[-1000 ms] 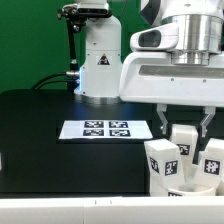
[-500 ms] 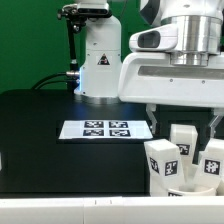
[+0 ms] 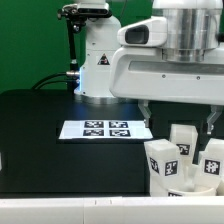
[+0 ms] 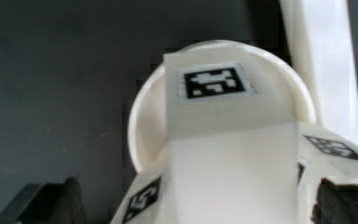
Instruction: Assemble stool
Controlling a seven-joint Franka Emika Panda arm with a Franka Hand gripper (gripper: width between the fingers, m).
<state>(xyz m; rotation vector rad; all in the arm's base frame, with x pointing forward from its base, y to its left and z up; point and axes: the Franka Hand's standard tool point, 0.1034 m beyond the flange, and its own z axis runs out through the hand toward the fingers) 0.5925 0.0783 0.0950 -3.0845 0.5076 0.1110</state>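
The white stool stands at the exterior view's lower right. Three chunky legs with marker tags stick up: one (image 3: 165,160) in front, one (image 3: 183,138) behind it, one (image 3: 213,160) at the right edge. My gripper (image 3: 178,118) hangs open just above them, its fingers spread wide. In the wrist view a tagged leg (image 4: 215,110) rises from the round seat (image 4: 140,120) and stands between my gripper's (image 4: 197,205) dark fingers (image 4: 51,203). A gap shows on each side of the leg.
The marker board (image 3: 105,129) lies on the black table mat (image 3: 50,140), to the exterior view's left of the stool. My own arm's white base (image 3: 98,55) stands at the back. The white table edge (image 3: 70,210) runs along the front.
The gripper's fingers have spread apart, and the arm has risen a little off the legs and shifted to the exterior view's left. The stool has not moved.
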